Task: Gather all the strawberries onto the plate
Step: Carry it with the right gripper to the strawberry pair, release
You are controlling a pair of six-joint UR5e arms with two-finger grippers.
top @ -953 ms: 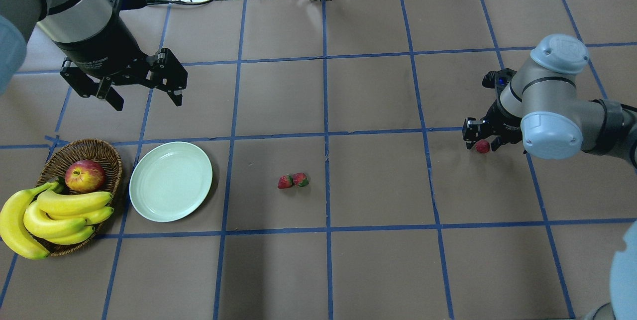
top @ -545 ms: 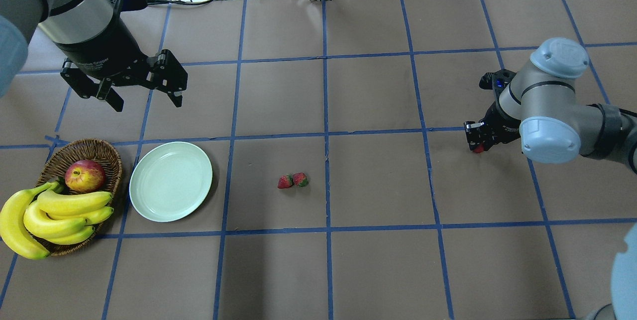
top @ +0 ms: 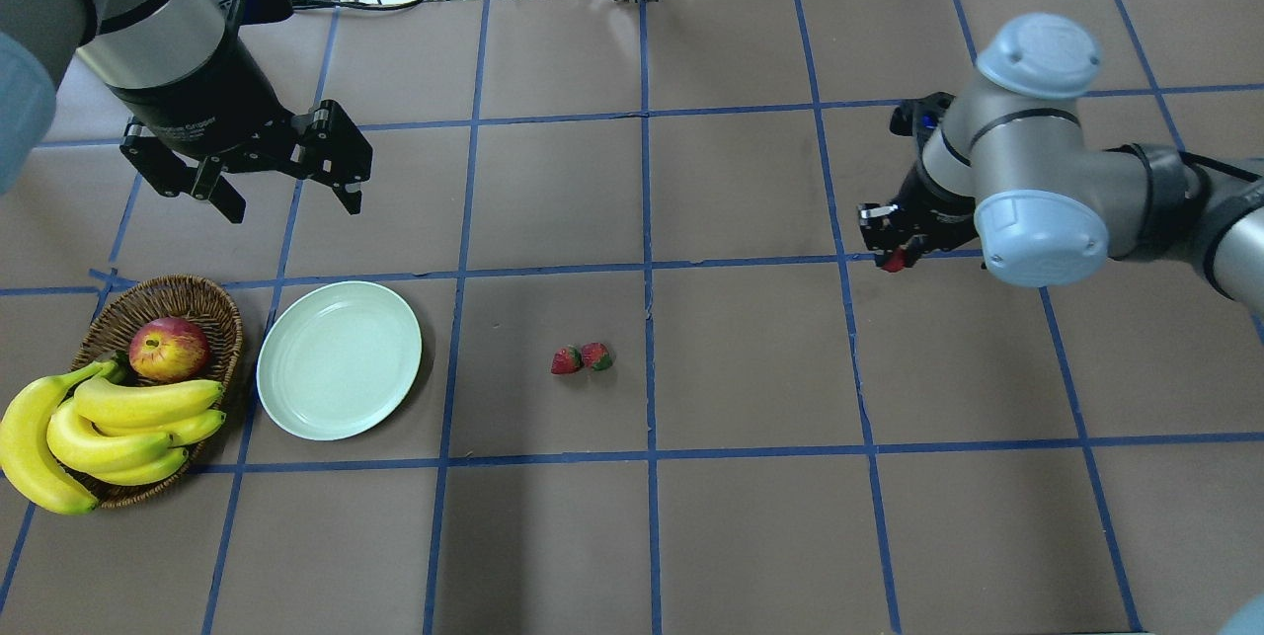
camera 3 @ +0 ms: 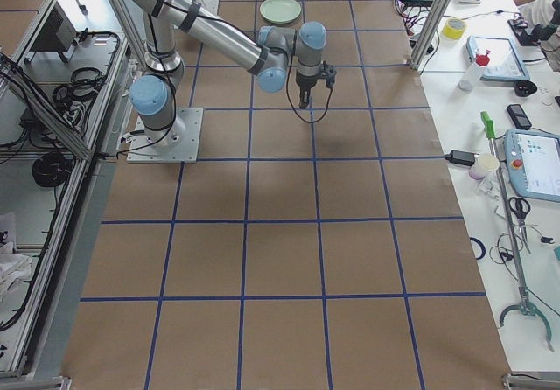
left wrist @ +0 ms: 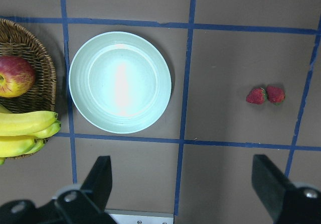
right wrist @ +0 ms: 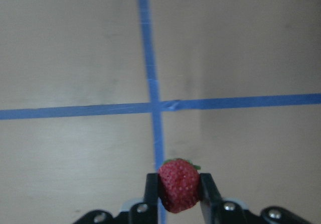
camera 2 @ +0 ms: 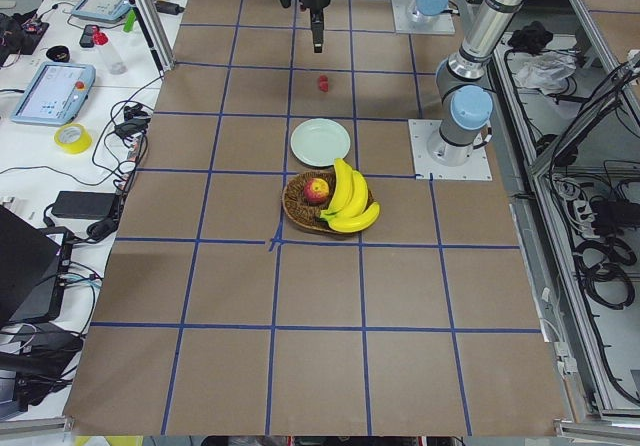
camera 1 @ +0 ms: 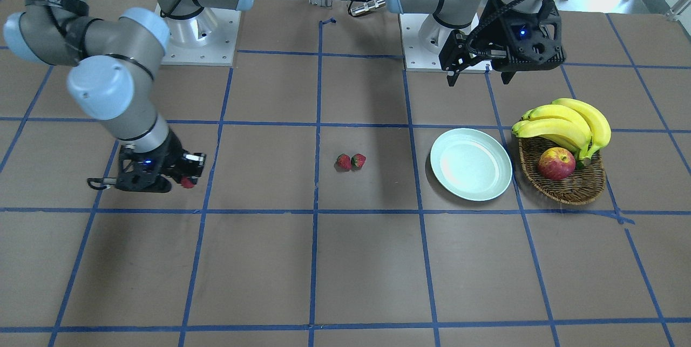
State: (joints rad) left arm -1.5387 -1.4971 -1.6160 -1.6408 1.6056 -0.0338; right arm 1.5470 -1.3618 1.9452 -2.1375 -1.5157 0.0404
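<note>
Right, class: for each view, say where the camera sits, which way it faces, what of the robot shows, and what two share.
Front-facing: across the table, facing the robot; left tool, right tool.
Overhead: behind robot, looking down; both tools.
Exterior left: table end beside basket, looking along; left base near.
Exterior right: opposite end; right arm nearest.
Left wrist: straight down at plate; own fingers.
Right wrist: down; tool gripping strawberry.
Shared: overhead and left wrist show two loose strawberries.

- Overhead: set high at the table's (top: pixel 750 536) 6 o'clock edge, faced forward and down.
- Front: set opposite, mirrored, bases (camera 1: pixel 197 39) at 12 o'clock.
- Sides: set high, far, at table ends.
- Left wrist: aimed straight down; plate (left wrist: pixel 120 82) shared with overhead.
- Right wrist: held close behind a berry (right wrist: pixel 178 185).
</note>
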